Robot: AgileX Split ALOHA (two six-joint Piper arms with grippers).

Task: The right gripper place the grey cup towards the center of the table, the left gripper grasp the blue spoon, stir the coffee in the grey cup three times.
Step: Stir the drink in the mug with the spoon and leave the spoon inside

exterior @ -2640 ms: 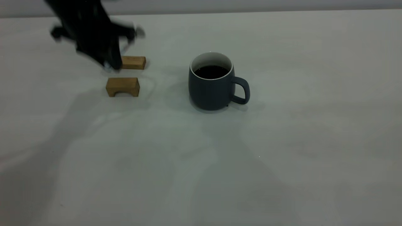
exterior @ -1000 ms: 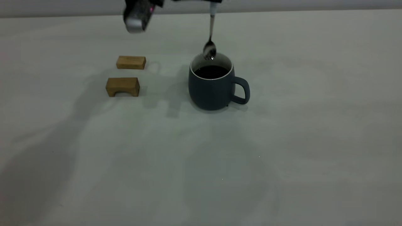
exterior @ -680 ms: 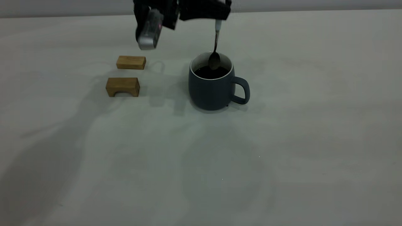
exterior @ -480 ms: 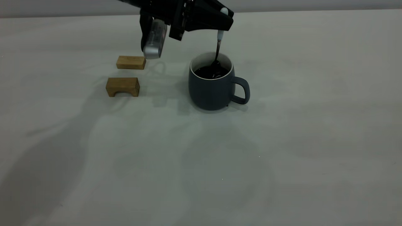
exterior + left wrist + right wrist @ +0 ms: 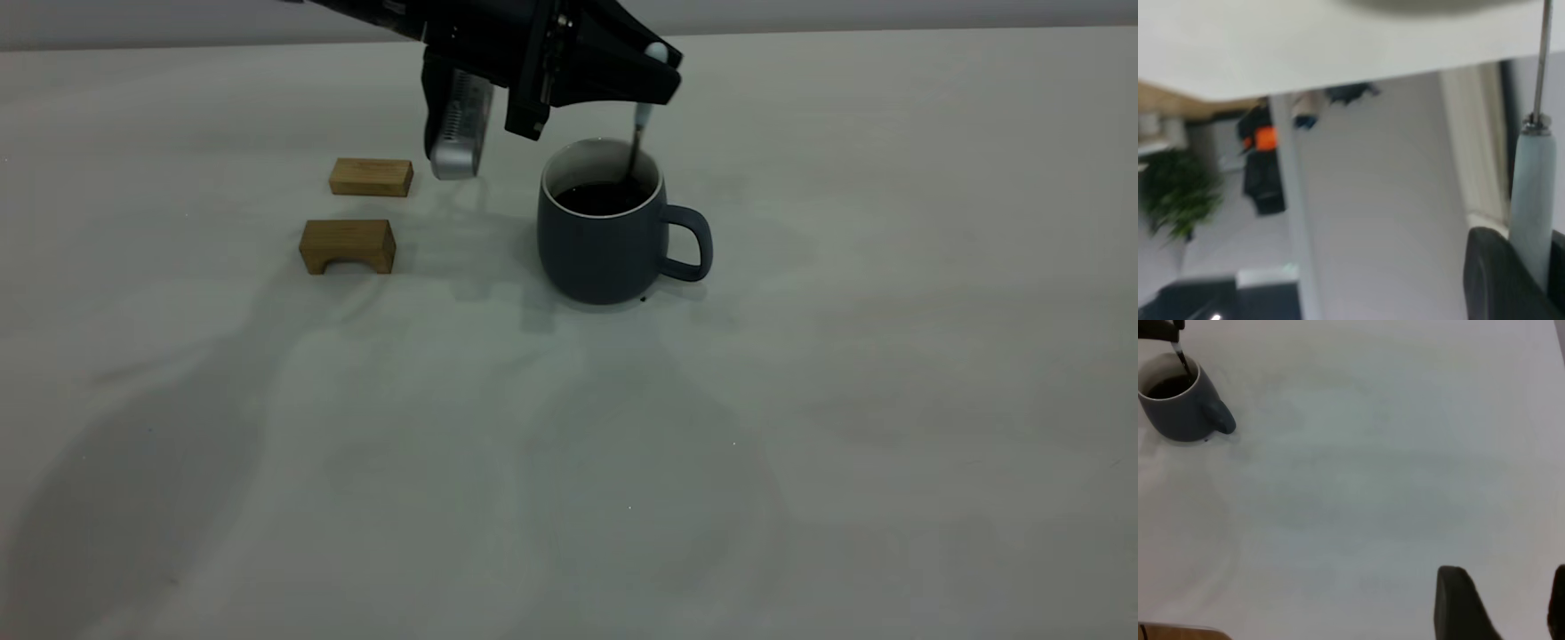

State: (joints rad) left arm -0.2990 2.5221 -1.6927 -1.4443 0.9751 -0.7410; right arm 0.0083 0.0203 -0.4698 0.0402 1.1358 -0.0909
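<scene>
Surface: pale matte table [image 5: 800, 462], plain and bare in front; we see only soft shadows there.
Right gripper: right gripper [image 5: 1501, 607] is parked well apart from the cup, out toward 3 o'clock; two dark fingers show with a clear gap, holding nothing. We judge its cup placement done.
Cup: grey cup [image 5: 603, 233] sits mid-table, rounded slate body, white inside, loop handle pointing to 3 o'clock. Dark coffee [image 5: 605, 197] fills it below the rim.
Blocks: two brown wooden blocks [image 5: 348, 245] at 9 o'clock of the cup, one with an arched notch; not in the way.
Spoon: blue spoon [image 5: 638, 140] hangs near vertical, pale handle up, thin metal neck running down into the coffee, bowl hidden under the liquid. We judge upright hold suits stirring.
Left gripper: left gripper [image 5: 662, 76] hovers just above the cup's far rim at 12 o'clock, black fingers clamped on the spoon handle top.
</scene>
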